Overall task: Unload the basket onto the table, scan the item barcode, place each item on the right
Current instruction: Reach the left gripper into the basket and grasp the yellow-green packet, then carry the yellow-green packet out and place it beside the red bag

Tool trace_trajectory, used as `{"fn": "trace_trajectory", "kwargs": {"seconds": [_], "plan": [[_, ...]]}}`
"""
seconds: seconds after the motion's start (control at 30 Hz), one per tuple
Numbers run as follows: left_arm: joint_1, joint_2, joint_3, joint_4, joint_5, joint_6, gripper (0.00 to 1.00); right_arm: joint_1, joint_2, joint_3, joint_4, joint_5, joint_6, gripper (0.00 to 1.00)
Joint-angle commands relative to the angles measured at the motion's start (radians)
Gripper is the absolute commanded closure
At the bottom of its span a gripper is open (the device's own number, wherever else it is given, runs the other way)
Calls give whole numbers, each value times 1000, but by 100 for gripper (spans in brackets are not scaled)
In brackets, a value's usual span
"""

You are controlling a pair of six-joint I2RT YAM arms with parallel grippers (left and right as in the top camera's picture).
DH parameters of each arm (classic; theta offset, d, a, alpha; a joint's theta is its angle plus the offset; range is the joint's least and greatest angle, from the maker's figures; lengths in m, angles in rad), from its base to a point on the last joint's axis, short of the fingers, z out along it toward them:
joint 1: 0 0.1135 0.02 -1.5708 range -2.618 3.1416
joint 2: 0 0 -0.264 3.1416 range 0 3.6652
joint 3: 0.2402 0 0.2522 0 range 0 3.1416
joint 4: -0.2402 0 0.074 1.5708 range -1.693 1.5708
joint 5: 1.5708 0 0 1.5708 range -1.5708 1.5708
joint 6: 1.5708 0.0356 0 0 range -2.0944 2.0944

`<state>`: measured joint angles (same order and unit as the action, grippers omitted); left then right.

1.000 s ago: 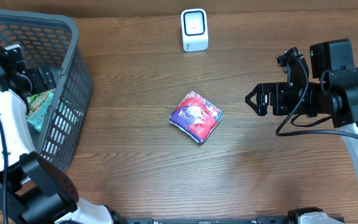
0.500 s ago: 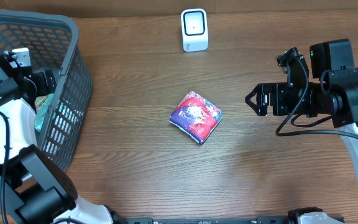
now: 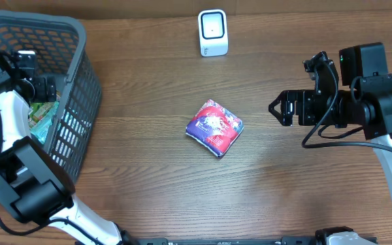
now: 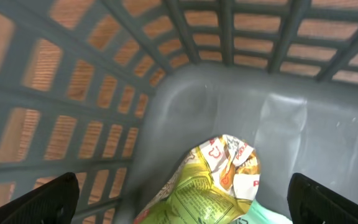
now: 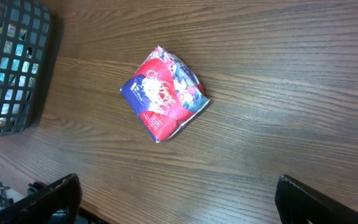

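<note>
Only the left arm has shifted, swinging inside the basket [image 3: 80,41]; its left hand [image 4: 185,200] is spread wide and empty above a yellow-green snack packet [image 4: 219,177]. Right hand [image 3: 278,109] hangs equally spread, holding nothing. Scanning appears not yet begun: the red snack packet [image 3: 214,127] lies untouched on the surface [image 3: 148,177], well apart from the scanner [image 3: 213,33].

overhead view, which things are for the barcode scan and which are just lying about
For the job: white scanner, red packet, probably the yellow-green packet under the open left gripper.
Lying about: grey basket.
</note>
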<state>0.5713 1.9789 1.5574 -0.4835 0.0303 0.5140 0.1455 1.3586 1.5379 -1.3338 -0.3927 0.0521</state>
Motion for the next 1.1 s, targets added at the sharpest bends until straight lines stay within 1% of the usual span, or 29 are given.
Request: {"fn": "trace_trajectory", "kwargs": {"seconds": [0.0,0.03,0.1,0.13,0.17,0.2,0.23,0.3,0.37,0.4,0.6,0.7,0.8,0.97,1.07], "plan": [[8,80,14,-32,-19,74,2,5,-6,26,4,-2,4,0],[11,95,14,-42,-20,74,3,5,-6,26,4,-2,4,0],[14,120,14,-62,-19,74,8,5,-6,26,3,-2,4,0],[14,130,14,-70,-19,74,12,5,-6,26,3,-2,4,0],[14,140,14,-75,-19,73,19,5,-6,26,3,-2,5,0],[14,145,14,-82,-19,73,28,5,-6,26,3,-2,5,0],[14,150,14,-88,-19,71,39,5,-6,26,3,-2,8,0],[14,151,14,-89,-19,45,67,5,-6,26,4,-2,8,0],[14,150,16,-88,-20,22,90,5,-6,26,4,-2,8,0],[14,150,18,-88,-20,8,96,5,-6,26,4,-2,8,0],[8,124,60,-106,-38,-119,96,5,-6,26,3,-2,8,0],[4,92,126,-152,-42,-161,96,5,-6,26,3,-2,8,0],[-5,34,257,-235,-41,-226,96,5,-6,26,4,-2,8,0],[-30,-82,465,-361,-42,-262,96,5,-6,26,0,-2,8,0],[-51,-158,576,-429,-41,-308,96,5,-6,26,0,-2,8,0]]}}
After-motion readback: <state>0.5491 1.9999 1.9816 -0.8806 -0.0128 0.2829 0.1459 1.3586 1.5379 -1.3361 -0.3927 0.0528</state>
